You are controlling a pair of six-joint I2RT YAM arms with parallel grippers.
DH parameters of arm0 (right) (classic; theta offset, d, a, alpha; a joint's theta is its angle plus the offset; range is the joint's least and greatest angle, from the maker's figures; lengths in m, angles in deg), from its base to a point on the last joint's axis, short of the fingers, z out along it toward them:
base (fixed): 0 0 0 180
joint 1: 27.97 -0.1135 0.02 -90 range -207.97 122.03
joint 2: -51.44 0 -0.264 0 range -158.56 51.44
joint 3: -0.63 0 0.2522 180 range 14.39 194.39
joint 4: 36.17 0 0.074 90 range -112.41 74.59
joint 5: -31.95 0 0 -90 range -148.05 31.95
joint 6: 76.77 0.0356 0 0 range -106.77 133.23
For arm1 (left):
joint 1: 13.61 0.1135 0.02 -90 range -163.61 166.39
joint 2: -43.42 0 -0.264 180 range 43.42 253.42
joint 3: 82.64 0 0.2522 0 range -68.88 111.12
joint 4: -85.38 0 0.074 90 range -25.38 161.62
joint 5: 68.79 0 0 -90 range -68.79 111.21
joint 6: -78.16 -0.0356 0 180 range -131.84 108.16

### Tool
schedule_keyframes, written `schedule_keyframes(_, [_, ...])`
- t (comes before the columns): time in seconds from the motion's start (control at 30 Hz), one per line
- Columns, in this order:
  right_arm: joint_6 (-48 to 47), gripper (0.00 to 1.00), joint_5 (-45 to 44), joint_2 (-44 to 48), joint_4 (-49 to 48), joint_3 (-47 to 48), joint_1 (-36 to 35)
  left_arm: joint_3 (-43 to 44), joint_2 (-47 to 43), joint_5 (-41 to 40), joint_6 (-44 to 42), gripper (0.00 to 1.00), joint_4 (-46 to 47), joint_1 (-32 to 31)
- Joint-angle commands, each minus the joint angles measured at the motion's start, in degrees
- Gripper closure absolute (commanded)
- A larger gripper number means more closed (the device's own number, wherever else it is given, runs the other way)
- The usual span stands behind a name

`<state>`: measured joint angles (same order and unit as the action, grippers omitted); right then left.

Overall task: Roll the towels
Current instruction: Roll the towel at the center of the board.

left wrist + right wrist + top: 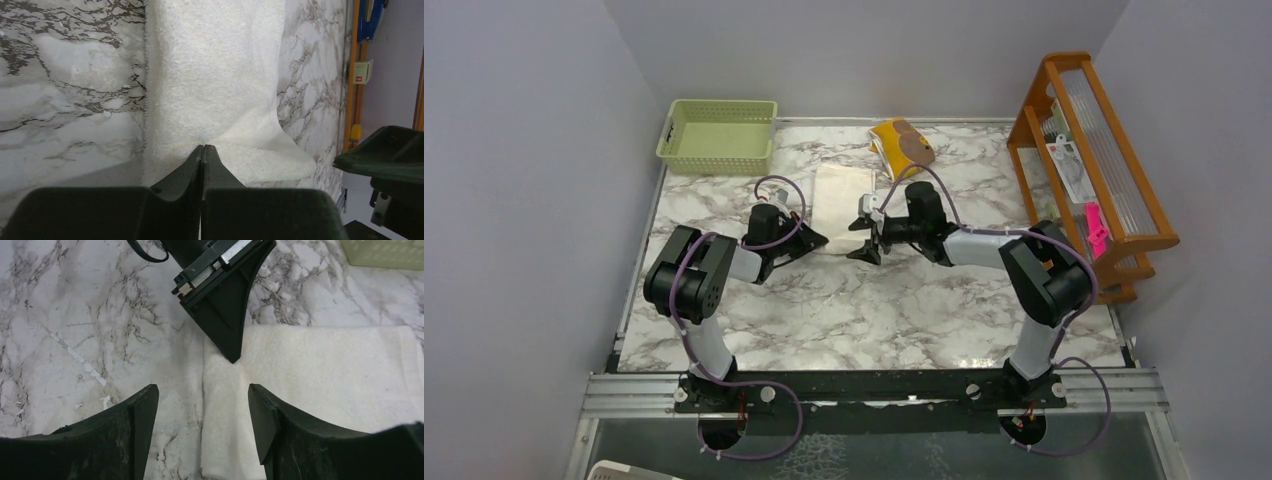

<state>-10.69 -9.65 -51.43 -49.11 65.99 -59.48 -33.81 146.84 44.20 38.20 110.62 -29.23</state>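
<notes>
Fingers (187, 172) of your left gripper (202, 149) are pressed together on the short edge of the white towel (215, 75), which puckers at their tips. Your right gripper (202, 390) stands spread over that same edge, just beside the left, holding nothing. The towel lies flat at the centre of the top view, with the yellow towel (902, 143) bunched above it. You look to be starting the first roll. Next, pinch with the right level with the left, then turn the edge over evenly.
</notes>
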Motion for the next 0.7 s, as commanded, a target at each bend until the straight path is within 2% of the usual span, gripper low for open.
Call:
schedule_keyframes(0.0, [-7.32,0.34,2.13,-3.23,8.93,2.45,-1.39,-2.38,1.8,-4.29,-3.11,1.0,-9.48,1.29])
schedule_keyframes(0.07, [-7.41,0.35,2.13,-3.99,9.64,2.46,-1.64,-2.42,1.9,-4.19,-3.11,1.0,-9.47,1.38])
schedule_keyframes(0.23, [-8.38,0.46,0.54,-7.13,14.26,4.39,-1.67,-2.36,2.14,-4.04,-3.11,1.0,-9.47,1.38])
schedule_keyframes(0.3, [-7.63,0.46,-1.35,-7.49,12.23,3.69,-1.67,-2.24,2.1,-3.97,-3.15,1.0,-9.49,1.46])
schedule_keyframes(0.5, [-5.96,0.45,-0.48,-4.62,7.04,2.18,-1.84,-2.16,1.8,-3.86,-3.11,1.0,-9.56,1.47])
schedule_keyframes(0.67, [-4.74,0.38,0.61,-0.44,4.3,2.42,-2.62,-2.07,1.94,-3.91,-3.11,1.0,-9.65,1.47])
